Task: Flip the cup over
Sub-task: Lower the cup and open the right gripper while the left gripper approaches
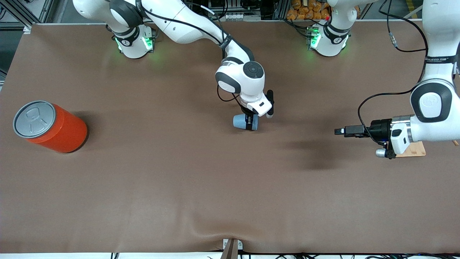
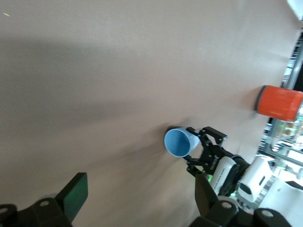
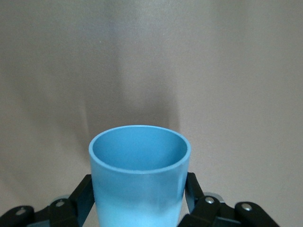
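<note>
The light-blue cup [image 1: 241, 121] is on its side low over the middle of the brown table, its open mouth turned toward the left arm's end. My right gripper [image 1: 248, 124] is shut on it, one finger on each side of its wall. The right wrist view shows the cup [image 3: 139, 165] between the black fingers [image 3: 81, 191], with its deeper blue inside in sight. The left wrist view shows the cup's mouth [image 2: 178, 142] and the right gripper [image 2: 202, 147] holding it. My left gripper [image 1: 340, 131] is open and empty over bare table toward the left arm's end, and also shows in its own wrist view [image 2: 141, 198].
A large orange can [image 1: 50, 126] with a grey pull-tab lid stands upright at the right arm's end of the table; it also shows in the left wrist view [image 2: 278, 102]. The flat base of a wooden peg stand shows under the left wrist.
</note>
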`<state>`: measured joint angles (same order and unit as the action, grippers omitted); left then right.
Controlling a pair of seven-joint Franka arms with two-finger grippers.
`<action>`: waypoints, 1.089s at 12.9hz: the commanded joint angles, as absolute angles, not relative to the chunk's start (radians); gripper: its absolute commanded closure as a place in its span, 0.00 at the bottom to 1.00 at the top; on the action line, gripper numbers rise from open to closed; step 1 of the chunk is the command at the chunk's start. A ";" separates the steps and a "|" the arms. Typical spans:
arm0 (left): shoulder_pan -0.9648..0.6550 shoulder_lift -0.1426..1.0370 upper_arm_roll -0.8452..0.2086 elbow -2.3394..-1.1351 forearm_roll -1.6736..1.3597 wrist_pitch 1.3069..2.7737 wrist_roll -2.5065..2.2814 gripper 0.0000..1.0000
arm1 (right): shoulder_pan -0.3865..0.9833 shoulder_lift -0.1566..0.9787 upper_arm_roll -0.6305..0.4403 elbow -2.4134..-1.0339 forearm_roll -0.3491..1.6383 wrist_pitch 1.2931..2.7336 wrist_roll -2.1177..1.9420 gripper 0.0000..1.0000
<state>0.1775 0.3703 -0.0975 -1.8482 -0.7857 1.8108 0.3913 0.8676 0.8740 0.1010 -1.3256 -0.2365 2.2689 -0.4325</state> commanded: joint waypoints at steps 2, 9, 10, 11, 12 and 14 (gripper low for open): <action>0.176 0.406 -0.106 -1.867 -0.857 1.816 0.526 0.00 | 0.877 0.890 0.097 -1.305 -0.271 2.269 -0.377 0.63; 0.163 0.443 -0.138 -1.924 -0.980 1.815 0.598 0.00 | 0.857 0.841 0.101 -1.339 -0.291 2.243 -0.385 0.00; 0.161 0.448 -0.146 -1.928 -0.986 1.815 0.600 0.00 | 0.859 0.818 0.104 -1.353 -0.290 2.218 -0.385 0.00; 0.163 0.449 -0.158 -1.940 -1.015 1.816 0.604 0.00 | 0.862 0.792 0.107 -1.356 -0.288 2.165 -0.384 0.00; 0.160 0.454 -0.161 -1.963 -1.060 1.822 0.623 0.00 | 0.870 0.764 0.109 -1.356 -0.284 2.113 -0.385 0.00; 0.143 0.475 -0.172 -1.994 -1.150 1.828 0.685 0.00 | 0.864 0.706 0.135 -1.361 -0.278 2.050 -0.379 0.00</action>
<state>0.1540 0.4625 -0.1599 -1.9566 -1.0748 1.8106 0.6225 0.8684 0.7921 0.1086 -1.3174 -0.2623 2.1065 -0.4011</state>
